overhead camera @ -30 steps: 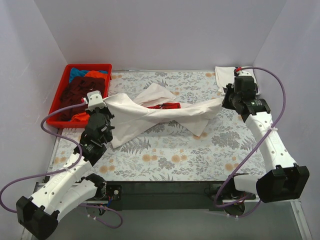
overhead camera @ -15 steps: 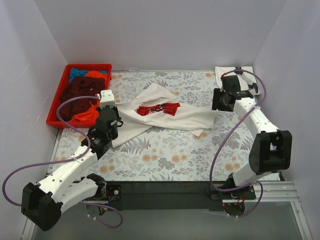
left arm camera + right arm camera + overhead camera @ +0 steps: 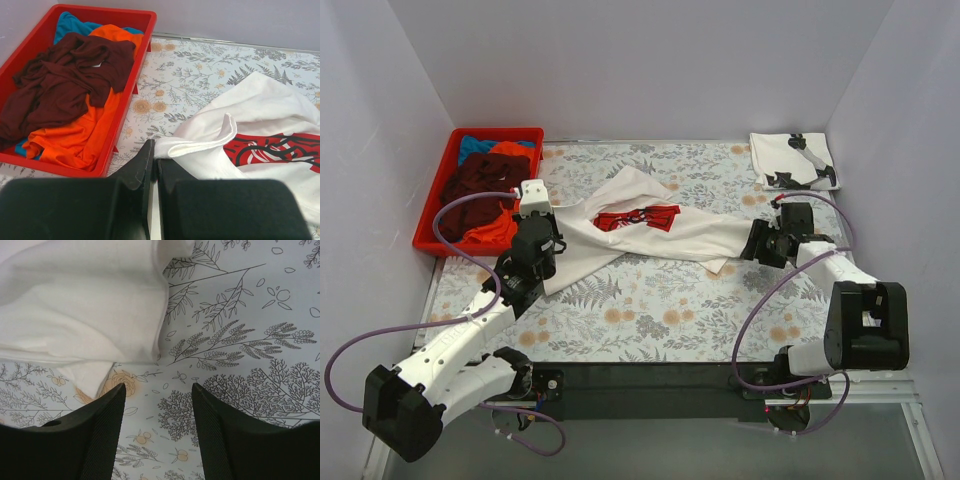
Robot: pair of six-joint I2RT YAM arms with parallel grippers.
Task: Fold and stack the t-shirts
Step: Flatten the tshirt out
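Observation:
A white t-shirt with a red print lies spread across the middle of the table. My left gripper is shut on its left hem; in the left wrist view the fingers pinch the white cloth. My right gripper is open and empty, low over the table just right of the shirt's right edge. A folded white shirt with black print lies at the back right. Maroon, orange and blue shirts fill the red crate.
The red crate stands at the table's back left, close to my left gripper. The floral tablecloth shows bare in front of the shirt. Grey walls close in the back and both sides.
The right gripper has let go of the shirt's right end and moved forward and down from near the folded shirt. The shirt, stretched a second ago, now lies slack on the table.

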